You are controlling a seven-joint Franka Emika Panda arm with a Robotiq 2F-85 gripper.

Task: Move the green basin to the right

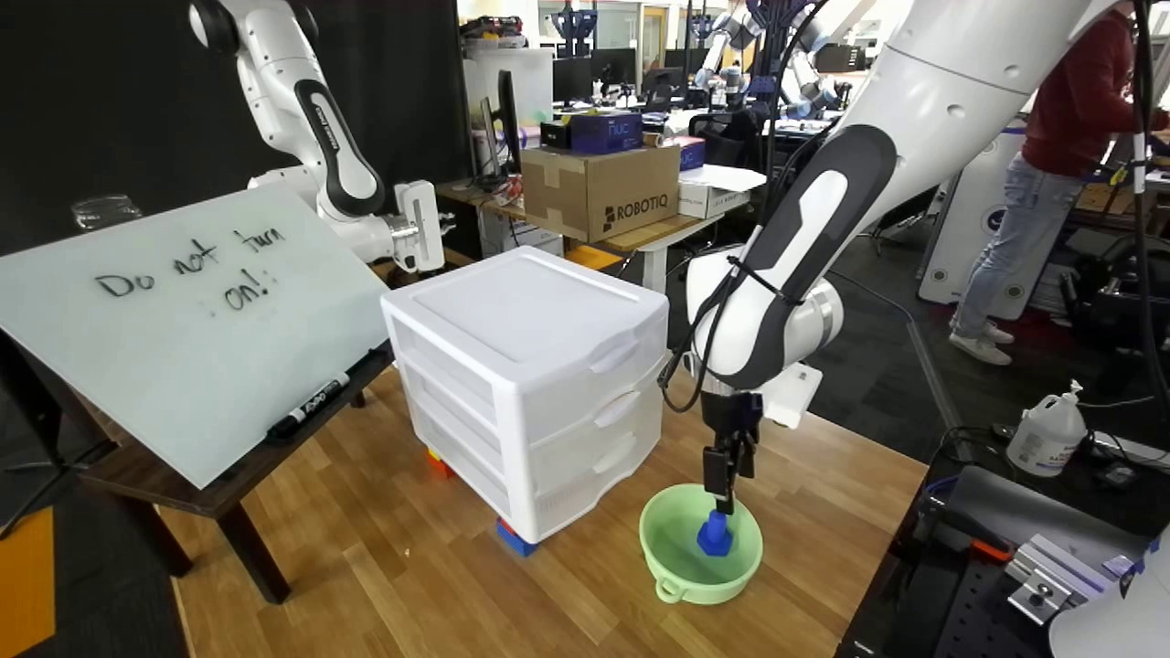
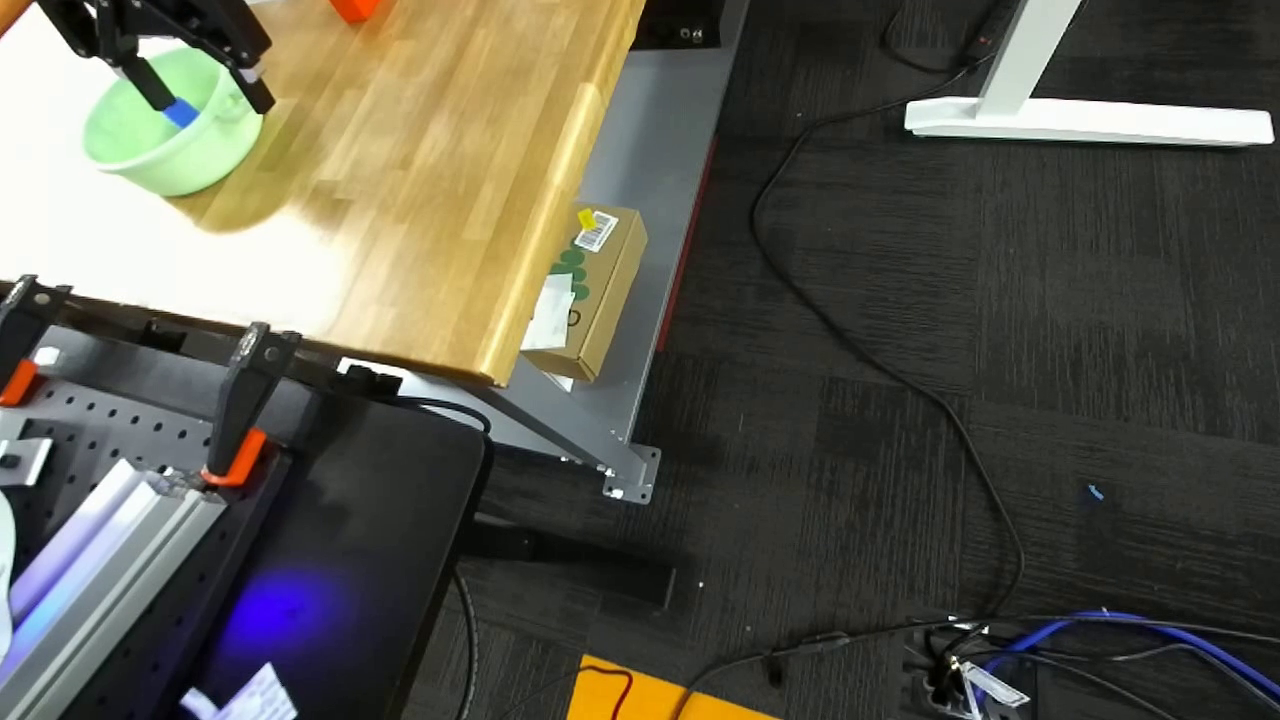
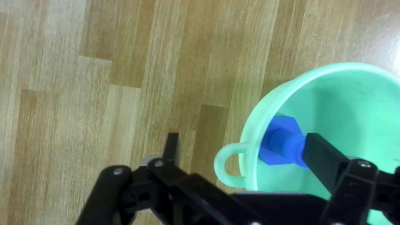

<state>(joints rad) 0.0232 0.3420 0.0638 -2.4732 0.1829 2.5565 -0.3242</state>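
The green basin (image 1: pixel 672 539) stands upright on the wooden table, right of the white drawer unit in an exterior view. It also shows in an exterior view (image 2: pixel 170 160) and in the wrist view (image 3: pixel 359 125), where a small loop handle sticks out from its rim. A blue bolt-shaped object (image 3: pixel 279 140) lies inside it near the handle side. My gripper (image 3: pixel 242 137) is open and straddles the rim. One finger is over the basin's inside, overlapping the blue bolt in view; the other is outside, past the handle. Whether the fingers touch anything cannot be told.
The white drawer unit (image 1: pixel 539 356) stands on coloured blocks (image 1: pixel 515 537) near the basin. A whiteboard (image 1: pixel 192 311) on a dark stand is farther left. An orange block (image 2: pixel 355 8) lies on the table. A black side table (image 2: pixel 350 500) with clamps adjoins the table edge.
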